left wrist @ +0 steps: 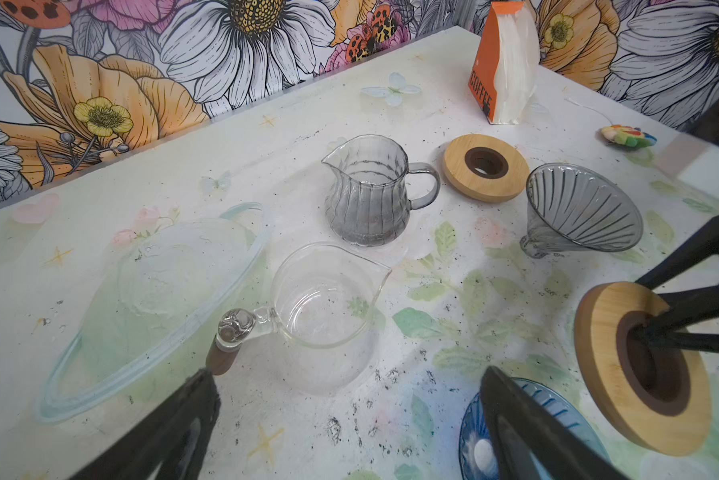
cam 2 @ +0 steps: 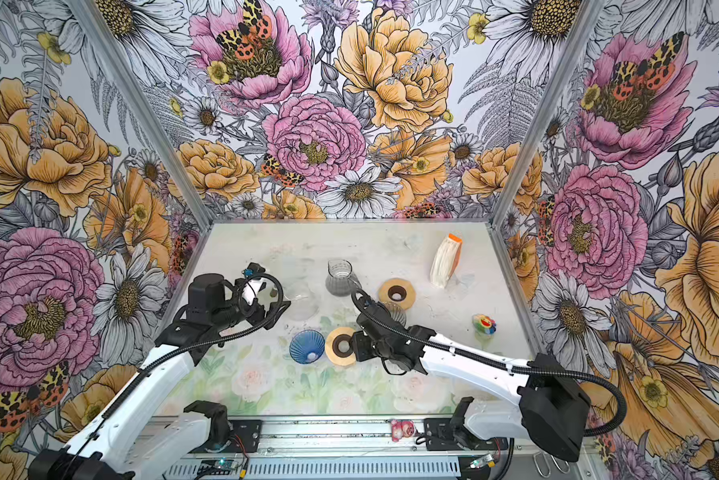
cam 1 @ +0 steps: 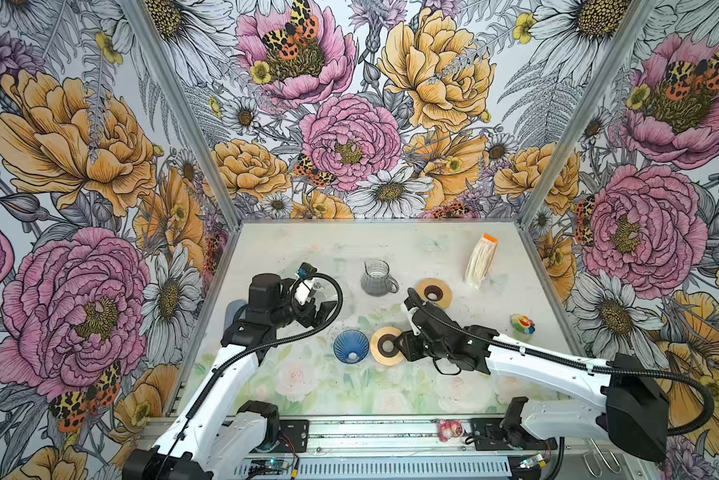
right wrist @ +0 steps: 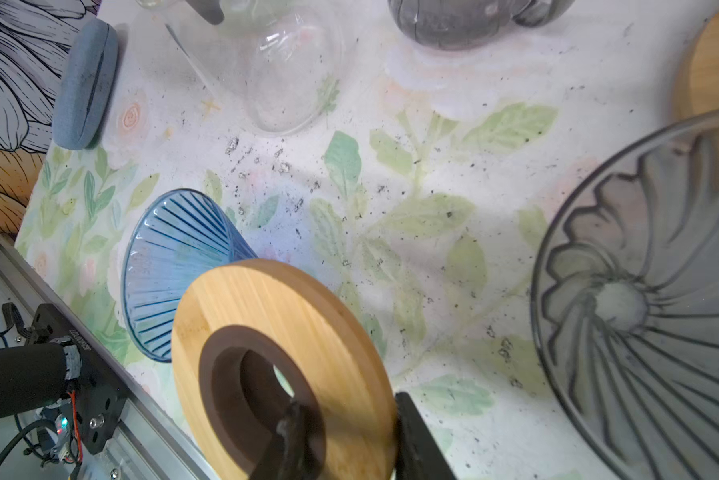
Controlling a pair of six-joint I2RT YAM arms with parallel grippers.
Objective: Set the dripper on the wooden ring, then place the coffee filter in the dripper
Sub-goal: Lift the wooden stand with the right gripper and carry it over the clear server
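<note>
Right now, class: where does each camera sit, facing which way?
Top views: high overhead, looking down on the table; left arm, right arm show.
Left wrist: on left arm, facing the clear carafe; open left gripper shows.
Right wrist: on right arm, facing the table; right gripper clamps a wooden ring.
Shared: that ring, blue dripper in all.

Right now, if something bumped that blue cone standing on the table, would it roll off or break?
Standing on its narrow end, the blue cone would probably tip over first, not roll straight off. Its see-through ribbed wall suggests glass or hard plastic: stiff, smooth, possibly breakable. The wooden ring beside it might block it that way.
</note>
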